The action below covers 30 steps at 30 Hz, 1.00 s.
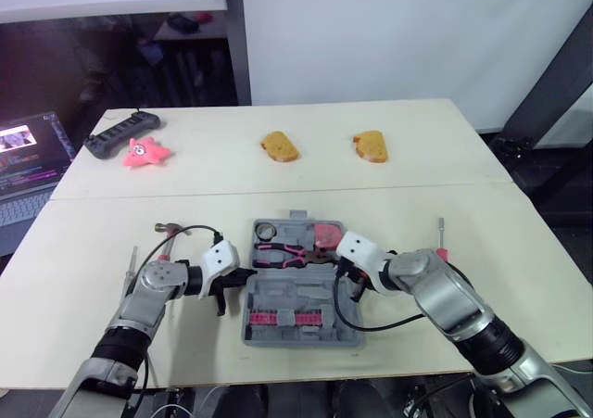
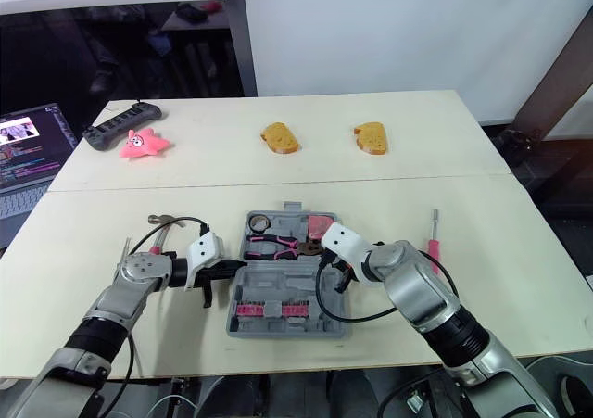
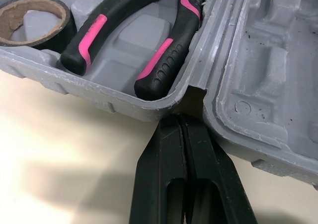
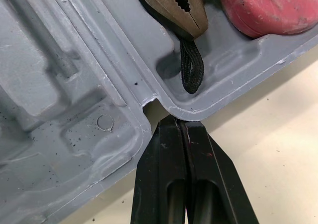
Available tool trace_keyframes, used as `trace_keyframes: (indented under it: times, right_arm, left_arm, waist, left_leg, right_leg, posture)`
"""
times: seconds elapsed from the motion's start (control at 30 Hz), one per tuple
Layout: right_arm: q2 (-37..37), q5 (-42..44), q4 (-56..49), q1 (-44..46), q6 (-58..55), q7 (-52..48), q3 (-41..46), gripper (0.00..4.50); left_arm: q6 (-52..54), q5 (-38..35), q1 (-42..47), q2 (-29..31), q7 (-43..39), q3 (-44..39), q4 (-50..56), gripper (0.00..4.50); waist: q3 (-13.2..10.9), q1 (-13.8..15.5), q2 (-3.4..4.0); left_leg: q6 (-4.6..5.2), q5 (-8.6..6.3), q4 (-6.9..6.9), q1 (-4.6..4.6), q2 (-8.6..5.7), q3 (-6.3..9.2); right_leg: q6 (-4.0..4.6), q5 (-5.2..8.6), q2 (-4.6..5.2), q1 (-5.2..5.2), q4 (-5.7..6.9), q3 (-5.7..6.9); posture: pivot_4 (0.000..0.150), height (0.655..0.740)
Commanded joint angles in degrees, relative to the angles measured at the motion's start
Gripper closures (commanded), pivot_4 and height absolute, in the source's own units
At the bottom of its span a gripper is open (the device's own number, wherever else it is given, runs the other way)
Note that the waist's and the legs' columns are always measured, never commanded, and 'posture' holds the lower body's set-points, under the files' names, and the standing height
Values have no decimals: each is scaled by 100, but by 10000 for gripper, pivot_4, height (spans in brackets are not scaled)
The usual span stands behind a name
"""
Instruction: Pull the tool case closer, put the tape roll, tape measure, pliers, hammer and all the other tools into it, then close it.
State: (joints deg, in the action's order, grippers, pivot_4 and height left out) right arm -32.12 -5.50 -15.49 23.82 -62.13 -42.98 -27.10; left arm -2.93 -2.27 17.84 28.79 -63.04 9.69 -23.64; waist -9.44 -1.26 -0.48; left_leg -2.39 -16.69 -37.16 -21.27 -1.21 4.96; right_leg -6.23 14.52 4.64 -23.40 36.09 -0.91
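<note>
Jaws together; left gripper (image 3: 183, 120), right gripper (image 4: 180, 120) at tool case (image 3: 263, 75) hinge notches

tool case (image 1: 306, 297) open | pliers (image 1: 283, 251), tape roll (image 3: 15, 33) inside | hammer (image 1: 169, 227) outside

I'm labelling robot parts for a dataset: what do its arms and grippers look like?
Both arms, left arm and right arm, are silver-grey metal with black segments. Left gripper and right gripper each have a white housing, tapered black jaws, and a looping black cable.
</note>
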Motion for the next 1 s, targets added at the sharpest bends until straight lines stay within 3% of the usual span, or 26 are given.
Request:
trace_keyframes:
  times: [0.03,1.0]
  right_arm:
    - [351,257,-259,8,93,-101,-472,45000]
    - [403,209,45,136,254,-54,-580,45000]
  left_arm:
    - [119,-57,-324,-9,-196,229,204,44887]
    - [214,-113,-652,139,105,61,330,44887]
  waist:
    - [1,-16,-1]
    - [13,-133,-11]
  left_leg:
    - [0,0,1,1,1,0]
    - [0,0,5,13,5,0]
  right_leg:
    - [0,0,0,0,0,-1]
    - [3,0,-5,3,4,-4]
  posture:
    - [1500,7400]
    - [1500,7400]
